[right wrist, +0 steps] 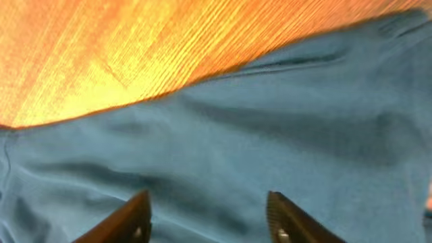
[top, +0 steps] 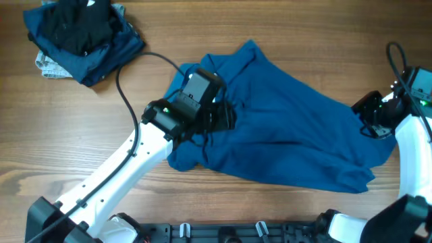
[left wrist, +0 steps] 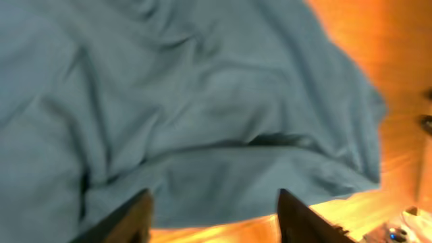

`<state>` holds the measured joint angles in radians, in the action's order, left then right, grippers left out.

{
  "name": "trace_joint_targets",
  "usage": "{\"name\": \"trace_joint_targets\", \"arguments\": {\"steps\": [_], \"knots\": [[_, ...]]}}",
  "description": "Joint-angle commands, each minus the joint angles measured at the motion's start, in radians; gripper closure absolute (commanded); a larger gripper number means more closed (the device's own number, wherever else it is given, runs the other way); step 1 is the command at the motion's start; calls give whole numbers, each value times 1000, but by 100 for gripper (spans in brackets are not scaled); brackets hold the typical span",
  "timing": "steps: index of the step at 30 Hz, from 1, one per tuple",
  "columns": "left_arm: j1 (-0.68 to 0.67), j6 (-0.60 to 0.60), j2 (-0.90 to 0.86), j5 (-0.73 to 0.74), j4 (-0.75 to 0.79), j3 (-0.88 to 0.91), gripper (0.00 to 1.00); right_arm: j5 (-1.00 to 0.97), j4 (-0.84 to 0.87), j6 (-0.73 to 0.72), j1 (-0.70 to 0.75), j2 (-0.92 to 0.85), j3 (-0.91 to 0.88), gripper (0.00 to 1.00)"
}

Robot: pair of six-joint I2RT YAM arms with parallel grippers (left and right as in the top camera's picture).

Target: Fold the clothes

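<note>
Surface: a wooden table [top: 283, 40], its grain running side to side under the overhead camera.

Left claw [left wrist: 214, 214]: the jaws stand apart with nothing between them. Its wrist view shows what the overhead view cannot. Just below the fingertips is a thin strip of bare wood. Ahead of that is an edge of the blue shirt [top: 297, 135], whose creased cloth fills the view. To the claw's right the fabric ends and open wood shows.

Right claw [right wrist: 206, 214]: the jaws are apart and empty, over the shirt's cloth. Ahead of it a seamed edge crosses on a slant, with bare wood beyond.

Only the overhead view shows the whole garment. The shirt lies spread but wrinkled between the two claws. Its long axis slants from behind the left claw down toward the right claw. Which end is the collar cannot be told.

Open room: bare table lies beyond the shirt's far edge. A heap [top: 81, 34] of navy, black and pale pieces sits well apart, beyond and left of the left claw, at the far corner.
</note>
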<state>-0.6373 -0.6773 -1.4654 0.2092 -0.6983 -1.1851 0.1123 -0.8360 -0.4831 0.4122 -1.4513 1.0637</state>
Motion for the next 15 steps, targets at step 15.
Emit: {"name": "trace_joint_targets", "arguments": {"steps": [15], "knots": [[83, 229, -465, 80, 223, -372, 96, 46, 14, 13, 0, -182, 8, 62]]}}
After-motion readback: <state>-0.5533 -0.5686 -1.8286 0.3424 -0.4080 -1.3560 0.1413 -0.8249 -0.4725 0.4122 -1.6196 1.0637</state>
